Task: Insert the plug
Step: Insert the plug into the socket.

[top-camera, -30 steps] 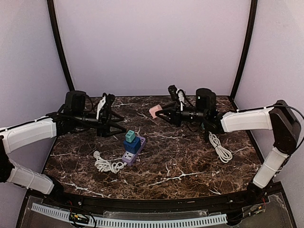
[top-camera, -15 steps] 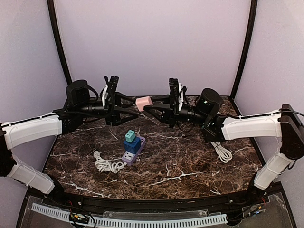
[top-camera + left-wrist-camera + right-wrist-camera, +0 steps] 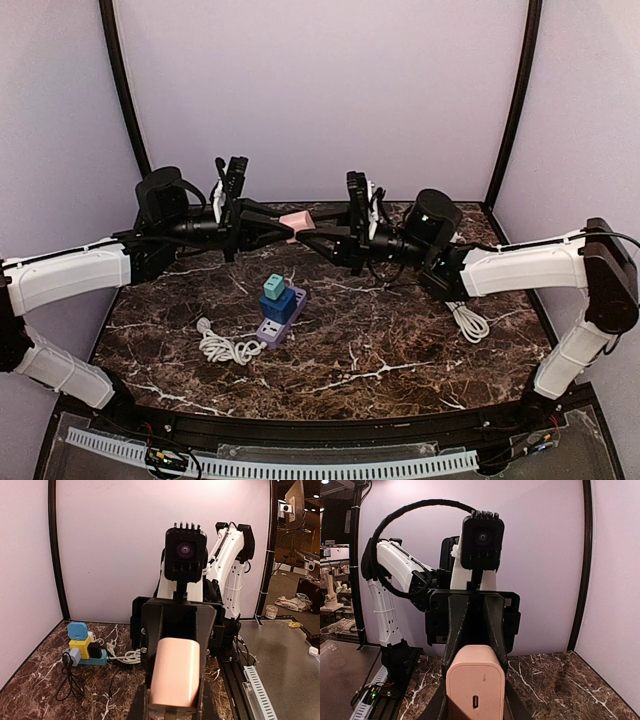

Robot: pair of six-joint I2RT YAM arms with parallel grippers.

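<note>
Cable (image 3: 228,348) in a loose white coil lies on the near-left part of the dark marble table (image 3: 400,350), just beside a purple power strip (image 3: 272,330). A blue adapter (image 3: 278,304) stands plugged into the strip's far half, with a teal adapter (image 3: 274,285) stacked on top of it. Over to the right, well apart from the strip, a second white cable (image 3: 463,312) lies bundled beneath the right arm. Farther back and above the table, the two arms meet tip to tip in mid-air at the pink charger plug (image 3: 296,220). The right gripper (image 3: 312,236) clamps the plug by its sides, and the end with a small oval port (image 3: 475,700) faces its wrist camera. The left gripper (image 3: 284,228) has its fingers drawn tight together on the plug's opposite end, so both hold it at once, well clear of the power strip.
</note>
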